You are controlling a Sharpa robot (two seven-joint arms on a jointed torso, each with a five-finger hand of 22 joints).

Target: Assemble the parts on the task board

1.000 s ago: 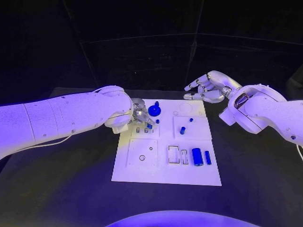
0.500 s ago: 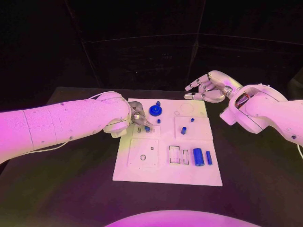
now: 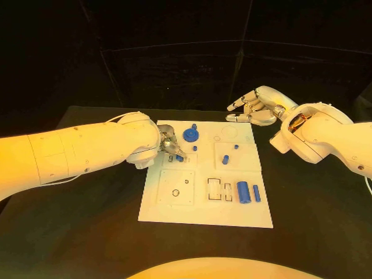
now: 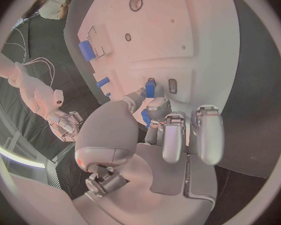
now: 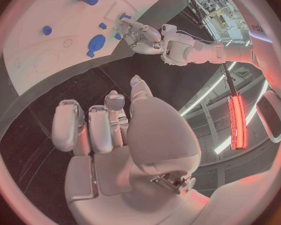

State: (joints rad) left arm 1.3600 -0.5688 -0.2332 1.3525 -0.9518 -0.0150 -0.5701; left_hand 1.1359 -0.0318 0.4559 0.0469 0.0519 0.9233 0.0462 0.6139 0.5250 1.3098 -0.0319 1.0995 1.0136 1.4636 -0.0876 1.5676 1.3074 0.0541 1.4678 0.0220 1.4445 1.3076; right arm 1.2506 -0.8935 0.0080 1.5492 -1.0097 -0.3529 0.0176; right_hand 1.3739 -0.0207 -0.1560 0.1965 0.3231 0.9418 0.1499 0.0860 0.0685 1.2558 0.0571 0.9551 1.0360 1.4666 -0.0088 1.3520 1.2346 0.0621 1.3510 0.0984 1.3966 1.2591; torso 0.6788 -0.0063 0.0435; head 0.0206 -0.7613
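The small blue part stands at a slot in the task board, directly beneath the fingertips of the left hand. In the left wrist view these fingertips close around that part, apparently a pinch. The hold looks meant to keep the piece upright over the neighbouring slots, so the step in hand is judged to be an insertion on that hand's side of the board. Beyond the hand, a round blue knob stands at the far edge of the board, and two short blue pegs lie past the fingertips toward the board's middle. Two blue cylinders lie side by side near the rectangular cut-outs, on the side toward the right arm. The right hand hovers off the board's far corner over the bench, fingers loosely curled, holding nothing, evidently kept clear of the work.
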